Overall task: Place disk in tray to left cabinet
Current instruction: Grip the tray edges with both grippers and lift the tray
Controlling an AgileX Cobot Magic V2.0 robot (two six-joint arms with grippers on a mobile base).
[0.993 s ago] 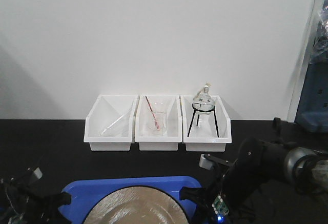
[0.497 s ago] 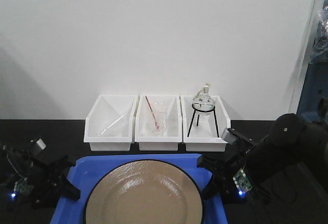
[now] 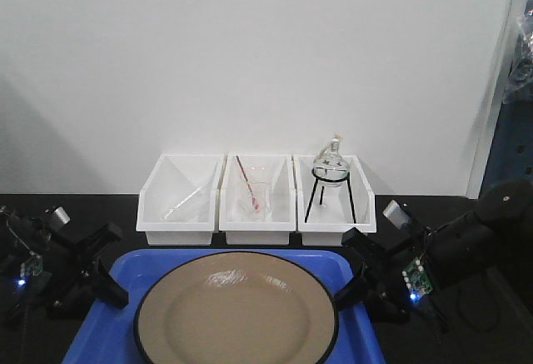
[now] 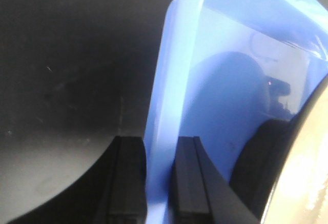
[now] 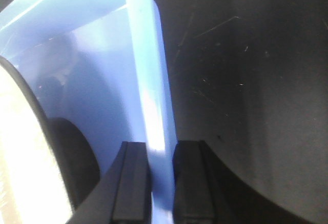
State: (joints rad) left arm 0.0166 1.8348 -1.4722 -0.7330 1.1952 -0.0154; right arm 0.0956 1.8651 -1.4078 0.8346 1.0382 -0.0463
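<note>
Blue tray (image 3: pixel 360 335), bearing the disk (image 3: pixel 237 314), sits higher now, left gripper (image 4: pixel 160 183) and right gripper (image 5: pixel 161 180) clamping its rims.

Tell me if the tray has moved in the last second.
Yes. In the front view the tray's far rim has climbed toward the white bins, and more of the disk shows.
</note>
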